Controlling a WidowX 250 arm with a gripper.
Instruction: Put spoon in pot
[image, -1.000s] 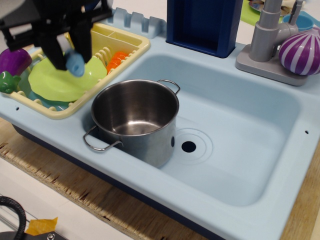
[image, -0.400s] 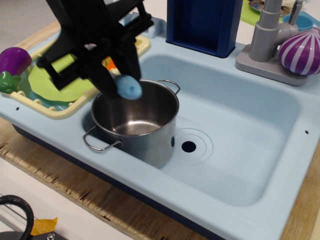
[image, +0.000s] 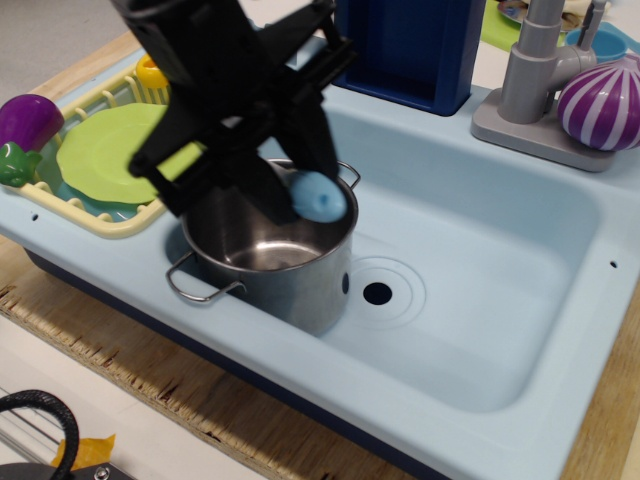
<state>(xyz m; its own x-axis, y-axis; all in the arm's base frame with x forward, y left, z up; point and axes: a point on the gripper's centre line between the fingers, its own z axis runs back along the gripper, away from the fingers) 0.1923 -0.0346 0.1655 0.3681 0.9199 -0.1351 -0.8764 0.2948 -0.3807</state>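
One arm, one spoon, one pot, so nothing to mix up here. The gripper (image: 300, 185) hung left of centre in the frame, its black fingers closed around the spoon (image: 320, 196), and only the rounded light blue handle end poked out toward the lower right (the pale bowl was hidden somewhere up inside the claw, so I couldn't see it). The bit that mattered: that blue end sat right over the right-hand part of the pot (image: 270, 250), just about at the rim on that side, with the open mouth of the pot lying below and to the left of it. The spoon's long axis looked tilted, running from upper left down to lower right. My guess is the release would want the claw nudged a touch toward the pot's middle, otherwise the handle could clip the rim and tip out into the sink (image: 500, 300). Rest of the count: one lime-green plate (image: 100, 155) in the yellow rack at upper left, one drain hole (image: 377, 293) just right of the pot.
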